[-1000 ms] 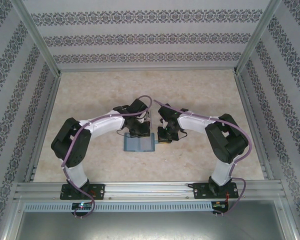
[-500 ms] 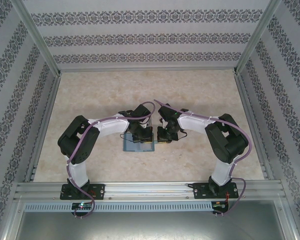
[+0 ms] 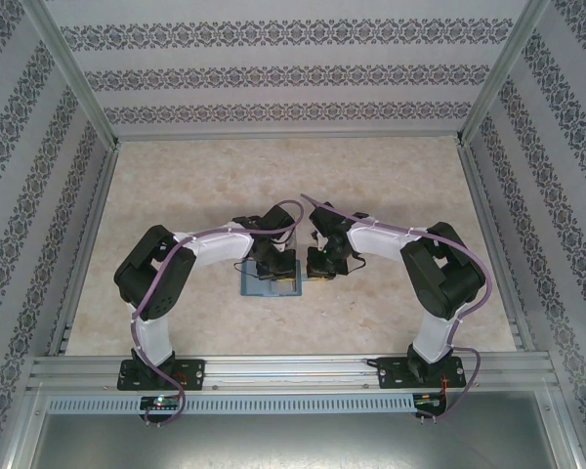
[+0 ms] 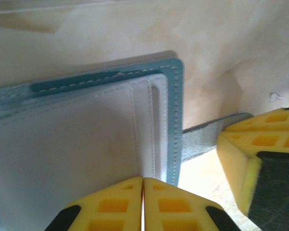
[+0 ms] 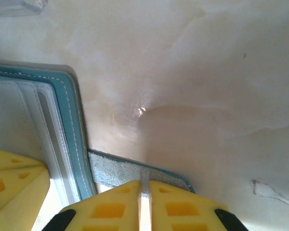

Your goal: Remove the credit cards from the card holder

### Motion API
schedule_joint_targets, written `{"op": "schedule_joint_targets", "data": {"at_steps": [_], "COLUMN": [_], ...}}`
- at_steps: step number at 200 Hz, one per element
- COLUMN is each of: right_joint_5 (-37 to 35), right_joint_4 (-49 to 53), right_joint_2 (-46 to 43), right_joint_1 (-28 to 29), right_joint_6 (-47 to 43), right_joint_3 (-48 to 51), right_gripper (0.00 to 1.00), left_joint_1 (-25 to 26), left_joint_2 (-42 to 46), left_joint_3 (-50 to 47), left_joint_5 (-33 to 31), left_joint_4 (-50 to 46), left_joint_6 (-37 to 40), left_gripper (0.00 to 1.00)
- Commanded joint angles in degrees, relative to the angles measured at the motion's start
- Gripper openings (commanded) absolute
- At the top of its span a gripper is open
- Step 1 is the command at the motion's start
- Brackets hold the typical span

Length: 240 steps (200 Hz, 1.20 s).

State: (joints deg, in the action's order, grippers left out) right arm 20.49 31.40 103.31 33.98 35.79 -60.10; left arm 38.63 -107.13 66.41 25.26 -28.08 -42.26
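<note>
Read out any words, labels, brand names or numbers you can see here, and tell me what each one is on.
None can be read.
The card holder shows only stitching, its strap tab is plain, and the wall carries an ornament pattern, not letters.
Any label on the arm bases is too small to read.

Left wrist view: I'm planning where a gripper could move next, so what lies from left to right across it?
Pale inner panel of the card holder → its teal stitched edge → strap tab → right gripper, shut on that tab.
</note>
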Motion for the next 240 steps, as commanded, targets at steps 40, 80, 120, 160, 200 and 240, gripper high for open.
{"op": "schedule_joint_targets", "data": {"at_steps": [40, 80, 120, 160, 200, 240], "right_joint_5": [-0.61, -0.28, -0.11, -0.19, -0.28, -0.43], "right_joint_4": [0.81, 1.10, 1.38, 1.73, 1.91, 1.99], "right_joint_2": [2.25, 2.73, 3.04, 3.21, 3.13, 3.13], "right_joint_1": [-0.45, -0.51, -0.50, -0.49, -0.54, -0.50], "right_joint_6": [-0.62, -0.95, -1.23, -1.29, -1.41, -1.28], "right_joint_3": [0.53, 0.01, -0.45, -0.59, -0.72, -0.72], "right_gripper": [0.15, 0.15, 0.16, 0.17, 0.17, 0.17], "left_joint_1": [1.09, 1.36, 1.53, 1.62, 1.62, 1.60], "left_joint_2": [-0.96, -1.58, -1.69, -1.32, -0.54, 0.17], "left_joint_3": [3.99, 5.87, 7.72, 8.73, 9.51, 9.78], "left_joint_5": [-9.25, -13.06, -16.51, -19.99, -22.61, -25.30], "left_joint_4": [-12.66, -16.87, -20.88, -23.73, -25.91, -27.50], "left_joint_6": [2.26, 3.31, 3.76, 3.77, 4.05, 4.16], "left_gripper": [0.22, 0.26, 0.31, 0.38, 0.43, 0.45]}}
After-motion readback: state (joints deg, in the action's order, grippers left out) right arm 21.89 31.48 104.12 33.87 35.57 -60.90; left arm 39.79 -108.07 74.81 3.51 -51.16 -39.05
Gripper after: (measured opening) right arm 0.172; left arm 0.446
